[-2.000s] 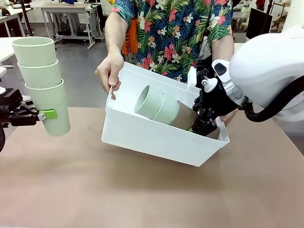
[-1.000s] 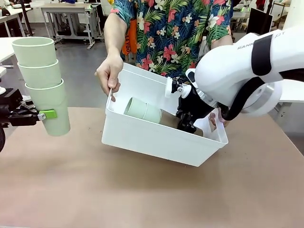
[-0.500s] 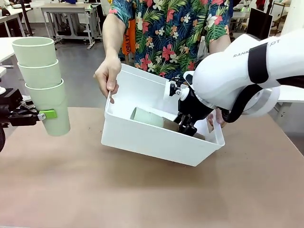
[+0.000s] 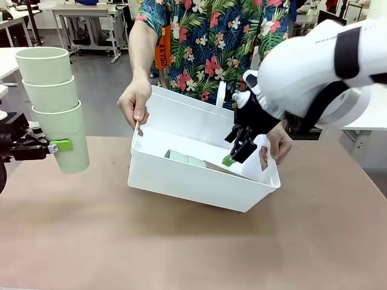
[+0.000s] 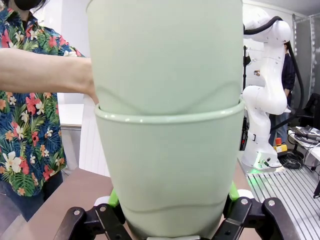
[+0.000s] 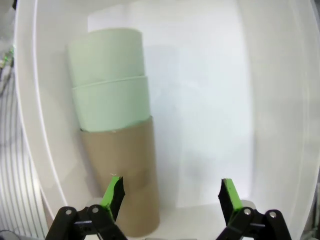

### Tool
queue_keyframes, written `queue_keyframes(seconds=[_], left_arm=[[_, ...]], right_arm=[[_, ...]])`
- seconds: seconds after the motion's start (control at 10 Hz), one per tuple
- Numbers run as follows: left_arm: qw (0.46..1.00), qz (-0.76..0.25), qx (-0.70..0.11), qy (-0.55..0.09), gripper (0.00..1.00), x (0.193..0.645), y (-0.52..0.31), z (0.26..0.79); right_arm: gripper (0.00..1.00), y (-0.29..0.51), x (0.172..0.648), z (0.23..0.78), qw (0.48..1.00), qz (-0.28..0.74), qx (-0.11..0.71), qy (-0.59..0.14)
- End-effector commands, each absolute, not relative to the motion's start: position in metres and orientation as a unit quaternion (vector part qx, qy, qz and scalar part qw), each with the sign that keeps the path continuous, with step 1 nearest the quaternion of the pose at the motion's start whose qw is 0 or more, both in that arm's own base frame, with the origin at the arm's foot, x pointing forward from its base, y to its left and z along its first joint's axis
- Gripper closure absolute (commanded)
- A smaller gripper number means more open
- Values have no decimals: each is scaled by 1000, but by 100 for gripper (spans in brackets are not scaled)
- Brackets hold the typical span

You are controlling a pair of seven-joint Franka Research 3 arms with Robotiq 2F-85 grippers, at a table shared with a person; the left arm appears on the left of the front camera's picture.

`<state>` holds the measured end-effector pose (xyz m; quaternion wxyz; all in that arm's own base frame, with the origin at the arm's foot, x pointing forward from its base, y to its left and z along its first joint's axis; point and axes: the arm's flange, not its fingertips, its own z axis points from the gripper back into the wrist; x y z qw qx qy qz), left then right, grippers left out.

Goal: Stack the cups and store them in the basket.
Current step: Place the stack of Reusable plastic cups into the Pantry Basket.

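Note:
A stack of three mint green cups (image 4: 51, 99) hangs upright at the far left, above the table edge. My left gripper (image 4: 65, 147) is shut on its bottom cup, and close up that stack (image 5: 167, 125) stands between the green pads (image 5: 114, 198). The white basket (image 4: 181, 181) is held tilted over the table by the person's two hands. On its floor lie two mint cups (image 6: 110, 85) nested in the brown cup (image 6: 127, 175), their tops just visible over the front wall (image 4: 180, 156). My right gripper (image 4: 233, 154) hovers open above that stack's brown end (image 6: 171, 200), apart from it.
One of the person's hands (image 4: 134, 106) grips the basket's left rim and the other (image 4: 278, 142) grips its right handle, close behind my right gripper. Brown table top (image 4: 181, 248) lies bare in front of the basket. The person's forearm (image 5: 45, 70) passes behind the held stack.
My right gripper lowered the brown-and-mint stack into the basket, let go and lifted away open. The basket tipped a little flatter. My left arm has stayed still with its stack.

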<state>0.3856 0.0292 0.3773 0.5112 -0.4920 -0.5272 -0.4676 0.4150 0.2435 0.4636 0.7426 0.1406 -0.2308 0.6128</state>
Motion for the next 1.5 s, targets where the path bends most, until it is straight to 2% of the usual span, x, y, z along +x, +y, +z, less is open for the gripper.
queue_keyframes(seconds=[0.0,0.4,0.8,1.1,1.2,1.3,1.4], left_arm=[[501,-474,-493,-531,14,383,31,381],[501,-474,-493,-531,14,383,31,381],[501,-474,-493,-531,14,383,31,381],[501,-474,-493,-531,14,383,31,381],[501,-474,-493,-531,14,383,31,381],[501,-474,-493,-531,14,383,31,381],[501,-474,-493,-531,14,383,31,381]], right_arm=[[0,214,421,498,761,578,156,-250],[0,107,398,550,753,500,236,-358],[0,-10,355,555,714,428,273,-482],[0,-32,352,558,699,451,272,-484],[0,-29,354,558,685,485,301,-452],[0,-39,344,561,714,431,265,-484],[0,-39,344,561,714,431,265,-484]])
